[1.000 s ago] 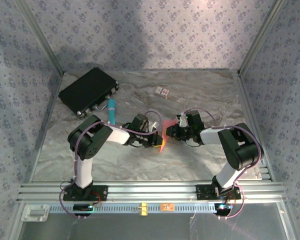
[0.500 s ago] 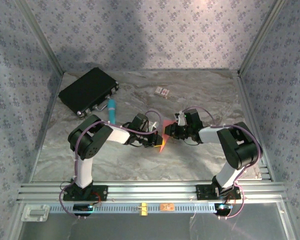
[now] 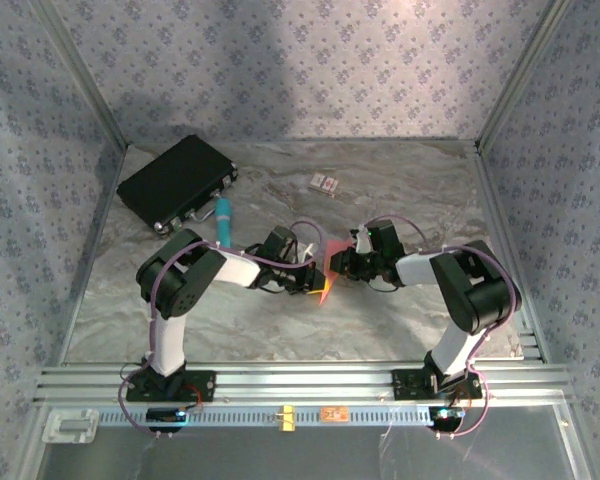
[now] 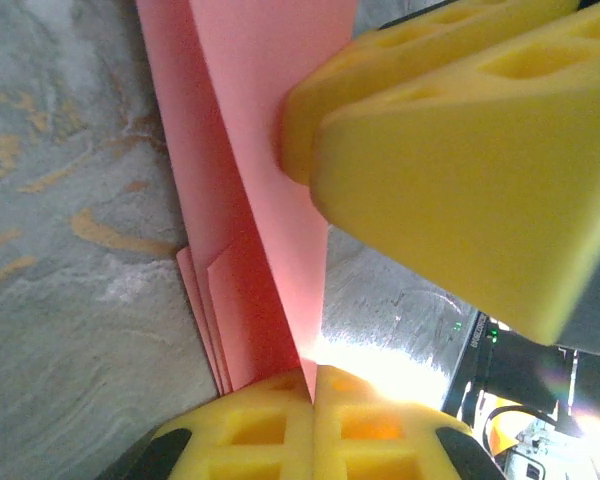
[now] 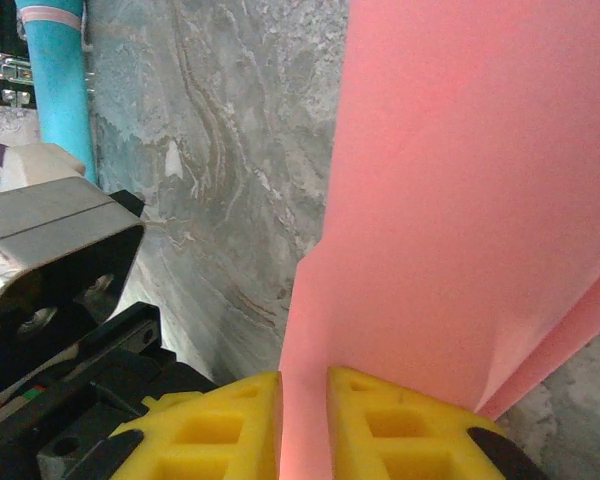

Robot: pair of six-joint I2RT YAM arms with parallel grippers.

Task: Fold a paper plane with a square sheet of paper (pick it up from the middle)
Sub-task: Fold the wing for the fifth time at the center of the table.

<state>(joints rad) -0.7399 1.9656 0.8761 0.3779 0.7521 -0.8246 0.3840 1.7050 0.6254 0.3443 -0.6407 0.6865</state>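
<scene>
The square sheet of paper [image 3: 329, 262], salmon-pink and folded into a narrow layered paper plane shape, stands on edge above the table's middle between both grippers. My left gripper [image 3: 315, 281] comes at it from the left. In the left wrist view this gripper [image 4: 314, 372] is shut, pinching one thin edge of the paper [image 4: 250, 150], with several folded layers fanned out to the left. My right gripper [image 3: 339, 265] holds it from the right; its yellow fingers [image 4: 450, 130] press the paper's face. The right wrist view has the paper [image 5: 460, 200] running down between that gripper's [image 5: 304, 385] narrowly parted pads.
A teal marker [image 3: 223, 220] lies behind the left arm, and it also appears in the right wrist view [image 5: 60, 90]. A black case [image 3: 175, 182] sits at the back left and a tiny patterned card [image 3: 324, 182] at the back middle. Marbled tabletop [image 3: 230, 320] surrounds the arms.
The right gripper has stayed in about the same place, and so has the paper. Both grips on the paper are unchanged.
</scene>
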